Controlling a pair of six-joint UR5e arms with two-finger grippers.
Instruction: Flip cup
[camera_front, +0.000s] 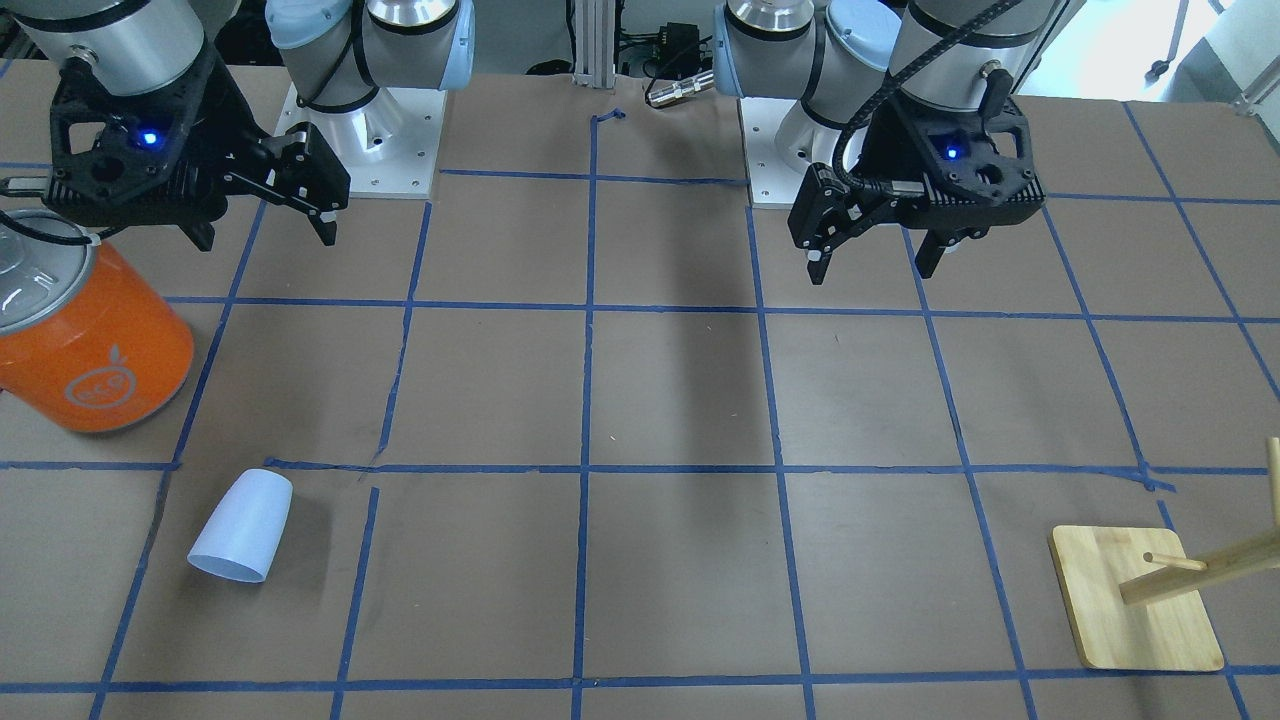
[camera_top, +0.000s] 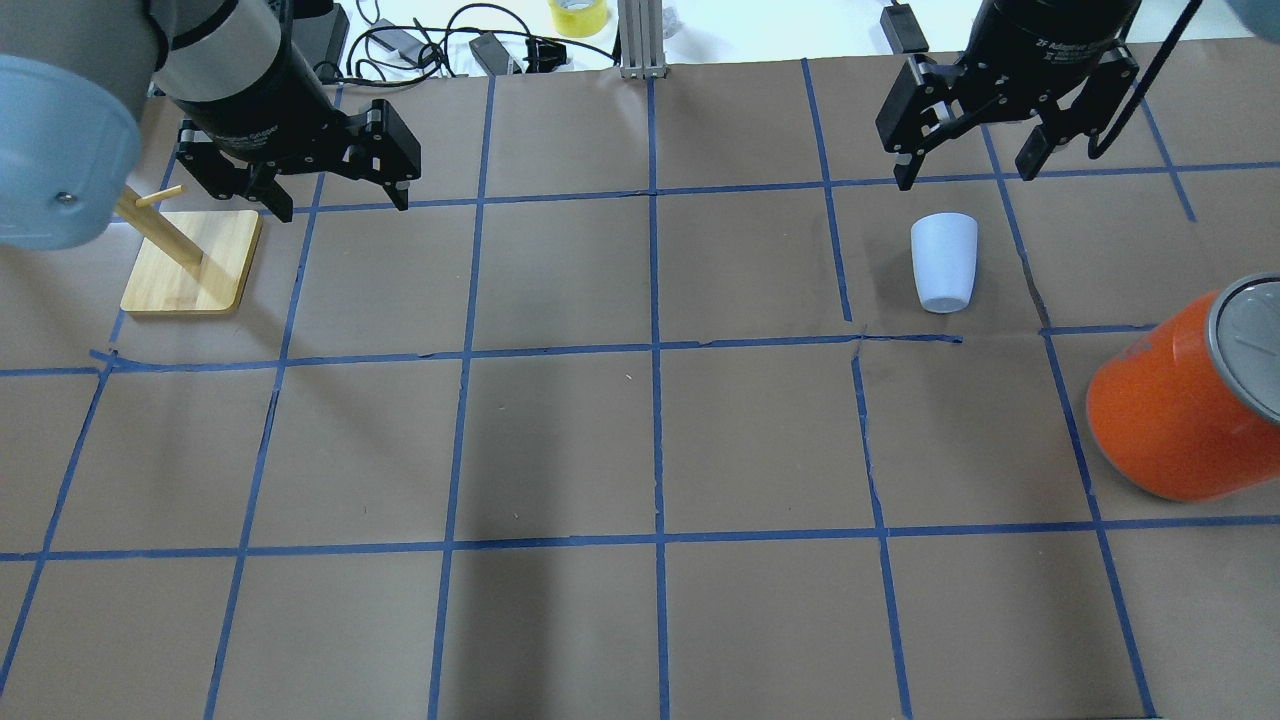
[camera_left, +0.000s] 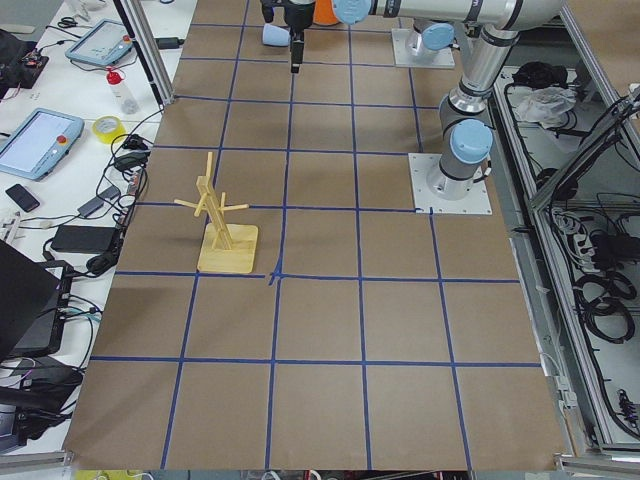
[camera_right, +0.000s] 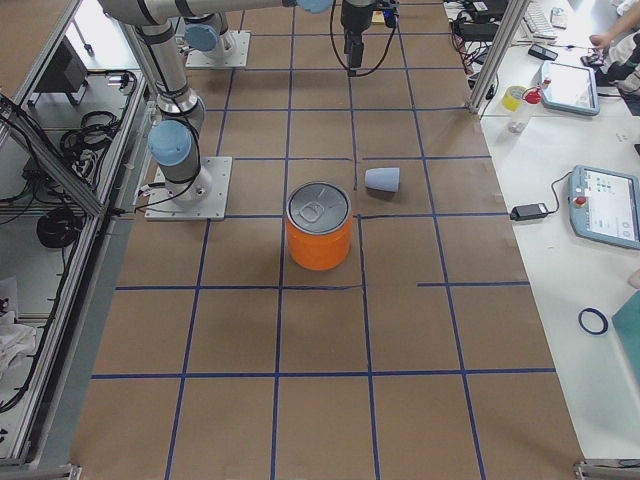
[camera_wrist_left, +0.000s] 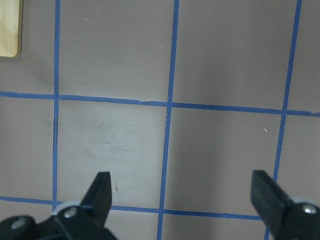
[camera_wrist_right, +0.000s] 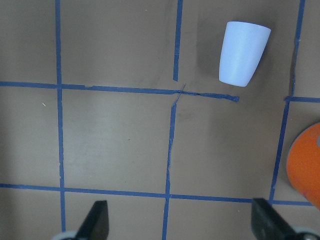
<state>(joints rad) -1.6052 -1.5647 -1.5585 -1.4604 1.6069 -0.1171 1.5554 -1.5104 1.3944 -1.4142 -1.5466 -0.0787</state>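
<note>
The cup is a small pale blue-white tumbler lying on its side on the brown table, its wide mouth end pointing away from the robot. It also shows in the front view, the right side view and the right wrist view. My right gripper is open and empty, hovering above the table on the near side of the cup; the front view and its wrist view show the same. My left gripper is open and empty at the far left, as its wrist view shows.
A big orange can with a silver lid stands on the right, nearer the robot than the cup. A wooden peg stand on a square base stands under the left gripper's side. Blue tape lines grid the table.
</note>
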